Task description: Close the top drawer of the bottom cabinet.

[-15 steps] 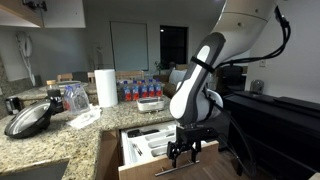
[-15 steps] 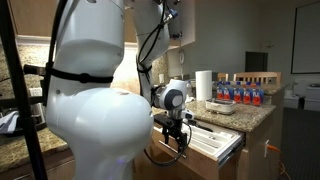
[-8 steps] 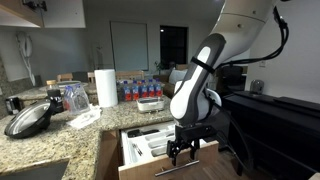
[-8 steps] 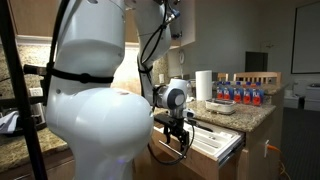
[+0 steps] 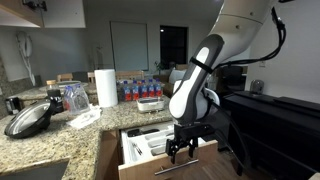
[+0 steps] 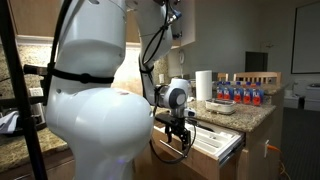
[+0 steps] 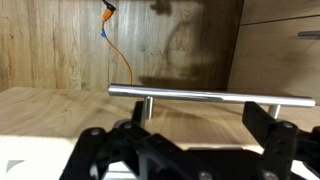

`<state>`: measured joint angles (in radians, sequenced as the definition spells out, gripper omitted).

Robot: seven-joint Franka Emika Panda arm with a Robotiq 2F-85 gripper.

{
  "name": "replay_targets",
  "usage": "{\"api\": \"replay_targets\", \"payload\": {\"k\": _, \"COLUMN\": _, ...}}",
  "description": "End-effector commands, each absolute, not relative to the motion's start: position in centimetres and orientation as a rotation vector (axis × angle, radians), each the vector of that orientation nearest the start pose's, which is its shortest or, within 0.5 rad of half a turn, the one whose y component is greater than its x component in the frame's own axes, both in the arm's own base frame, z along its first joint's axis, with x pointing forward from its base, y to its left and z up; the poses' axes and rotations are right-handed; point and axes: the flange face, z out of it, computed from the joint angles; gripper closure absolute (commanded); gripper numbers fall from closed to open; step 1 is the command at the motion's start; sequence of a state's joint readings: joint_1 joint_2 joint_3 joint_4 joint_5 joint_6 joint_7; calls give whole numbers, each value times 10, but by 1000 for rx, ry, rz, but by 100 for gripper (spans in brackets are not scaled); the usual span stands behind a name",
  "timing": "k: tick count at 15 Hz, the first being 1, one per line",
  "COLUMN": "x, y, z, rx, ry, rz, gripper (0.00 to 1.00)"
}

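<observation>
The top drawer (image 5: pixel 150 160) of the bottom cabinet (image 5: pixel 108 150) stands pulled out, with a white cutlery tray (image 5: pixel 143 142) and utensils inside. It also shows in an exterior view (image 6: pixel 215 147). My gripper (image 5: pixel 181 151) hangs at the drawer's wood front, fingers pointing down and spread apart with nothing between them. In the wrist view the silver bar handle (image 7: pixel 210 96) runs across the light brown drawer front (image 7: pixel 60 108), just beyond my open fingers (image 7: pixel 195 135). In an exterior view the gripper (image 6: pixel 180 137) sits at the drawer's outer edge.
The granite counter (image 5: pixel 60 135) holds a black pan lid (image 5: pixel 28 120), a paper towel roll (image 5: pixel 106 87), a clear container and a pack of bottles (image 5: pixel 140 86). A dark counter (image 5: pixel 280 115) stands beside the arm. An orange cable (image 7: pixel 120 55) hangs on the wood panel.
The gripper has edged slightly toward the drawer front; the drawer itself looks unmoved.
</observation>
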<state>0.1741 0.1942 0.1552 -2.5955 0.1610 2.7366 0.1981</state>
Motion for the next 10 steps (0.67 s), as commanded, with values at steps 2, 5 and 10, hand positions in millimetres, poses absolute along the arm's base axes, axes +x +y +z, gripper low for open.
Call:
{"api": "replay_targets", "payload": {"k": 2, "x": 417, "y": 136, "z": 184, "rx": -3079, "ry": 32, "rz": 129, "gripper": 0}}
{"api": "replay_targets", "payload": {"k": 5, "x": 420, "y": 136, "z": 185, "rx": -3079, "ry": 37, "rz": 129, "gripper": 0}}
{"api": "replay_targets", "payload": {"k": 10, "x": 425, "y": 135, "z": 186, "rx": -3078, "ry": 38, "rz": 123, "gripper": 0}}
